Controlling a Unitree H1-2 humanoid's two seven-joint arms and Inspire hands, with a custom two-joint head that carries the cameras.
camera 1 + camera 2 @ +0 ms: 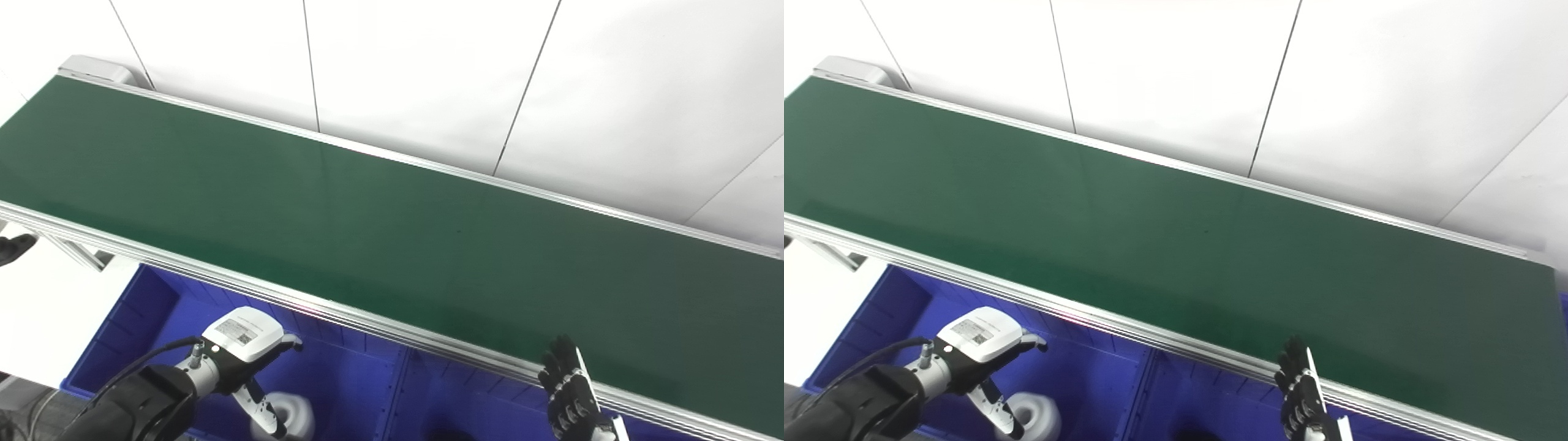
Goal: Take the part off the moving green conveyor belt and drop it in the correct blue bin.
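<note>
We see the long green conveyor belt with aluminium side rails (380, 239) bare across the frame, above the blue plastic bin (343, 373) at its near edge. Our left hand (245, 349) hangs over that bin, fingers spread and empty, just above the white ring-shaped part (294, 416) lying inside (blurred). Our right hand (572, 392) stands upright by the rail, fingers extended, holding nothing.

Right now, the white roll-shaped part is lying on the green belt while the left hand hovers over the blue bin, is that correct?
Not quite: the white part is not on the green belt, which carries nothing in either eye view. The right eye view shows it down in the blue bin, right by the fingers of the left hand, which does hover over that bin.
</note>
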